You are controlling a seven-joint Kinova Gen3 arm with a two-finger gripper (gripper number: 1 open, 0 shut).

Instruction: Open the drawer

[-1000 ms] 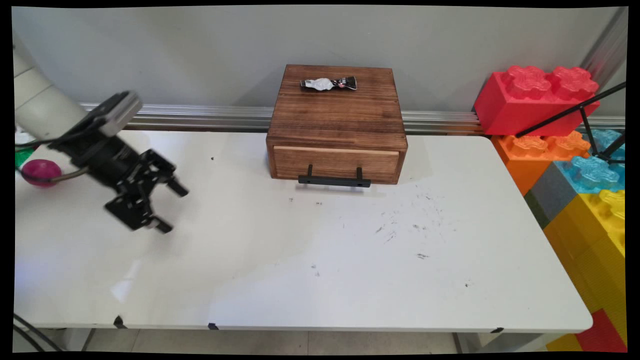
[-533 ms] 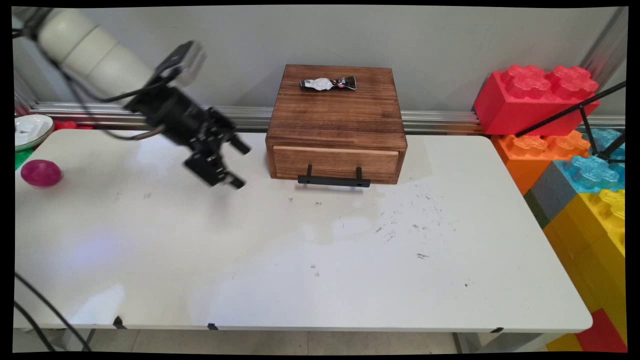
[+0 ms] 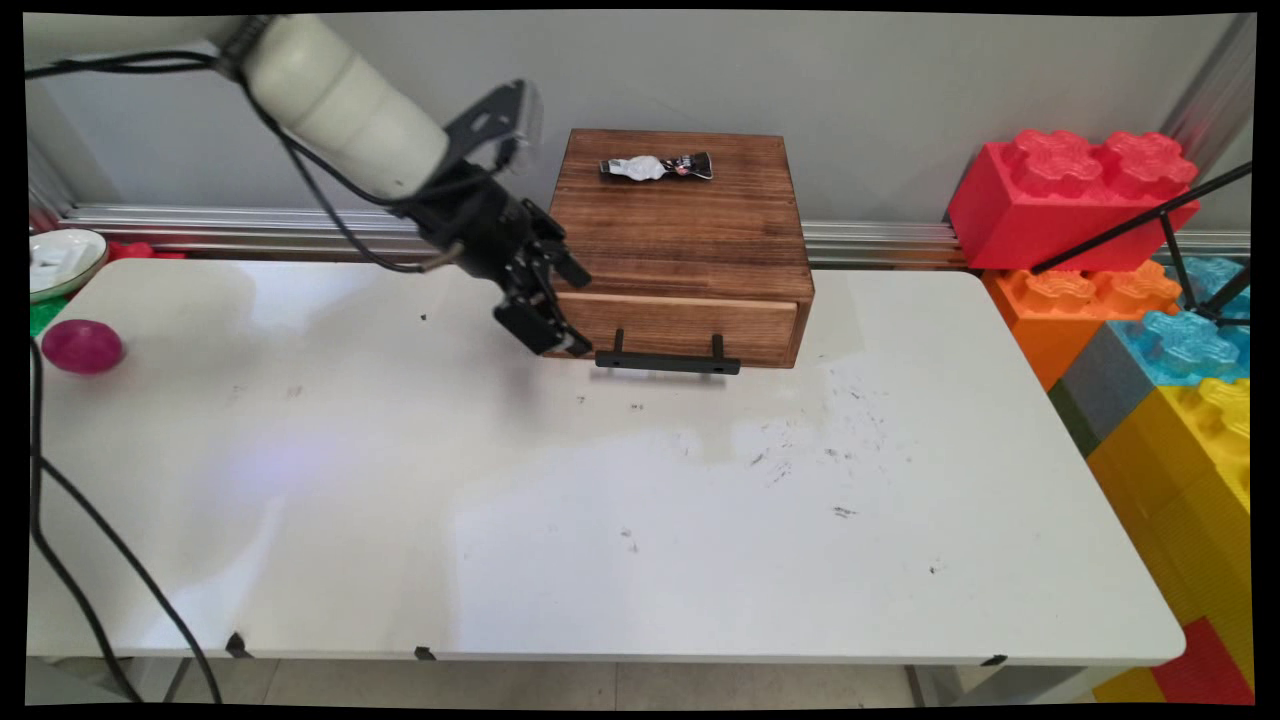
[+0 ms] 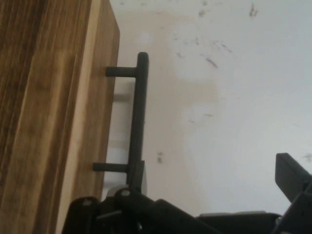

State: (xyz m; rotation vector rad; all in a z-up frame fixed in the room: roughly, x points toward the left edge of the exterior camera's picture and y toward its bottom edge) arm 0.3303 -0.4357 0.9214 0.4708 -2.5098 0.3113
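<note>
White table (image 3: 640, 540) and a grey wall (image 3: 860, 90) behind it make the scene, and the pincer (image 3: 575, 310) now hangs at the left front corner of a wooden box (image 3: 680, 230) that stands at the table's far side. Its fingers (image 4: 292, 178) are spread apart and hold nothing. One second ago it was low over the left part of the table, near a pink ball (image 3: 82, 346); half a second ago it was midway; now it has crossed to the box. In the hand view one finger lies just beside the near end of the black handle (image 4: 139, 117) of the drawer (image 3: 690, 325), but whether it touches the bar cannot be told. The drawer is shut, as before.

On top of the box lies a small crumpled wrapper (image 3: 657, 167), unmoved. The ball rests well apart at the left edge, with a white dish (image 3: 62, 262) behind it beyond the table's corner. The table top carries dark scuff marks (image 3: 820, 460). At the right stand large toy bricks (image 3: 1150, 260), red, orange, blue and yellow. Black cables (image 3: 90, 560) hang down on the left.
</note>
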